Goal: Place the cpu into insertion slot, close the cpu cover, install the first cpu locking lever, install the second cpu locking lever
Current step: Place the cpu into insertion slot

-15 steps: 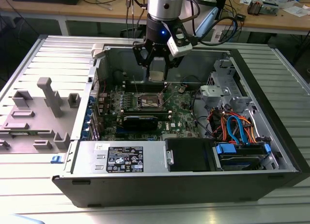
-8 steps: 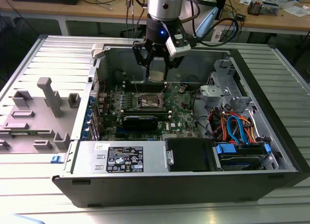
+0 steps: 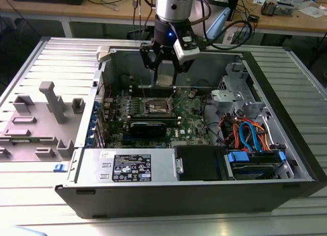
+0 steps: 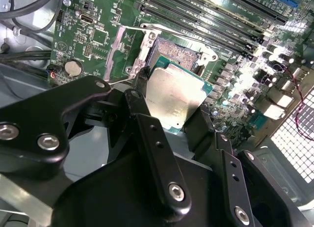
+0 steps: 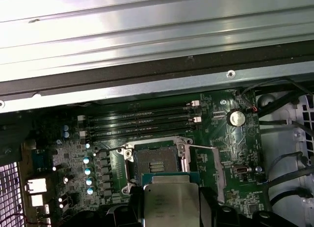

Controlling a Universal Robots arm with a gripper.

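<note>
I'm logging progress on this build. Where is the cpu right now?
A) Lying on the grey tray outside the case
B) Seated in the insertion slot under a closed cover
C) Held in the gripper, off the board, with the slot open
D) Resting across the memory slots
C: the cpu sits clamped between the fingers of the gripper, clear of the insertion slot, which lies open with bare contacts.

Ribbed table (image 3: 36, 200), computer case (image 3: 168, 196), grey fixture (image 3: 51, 100)
</note>
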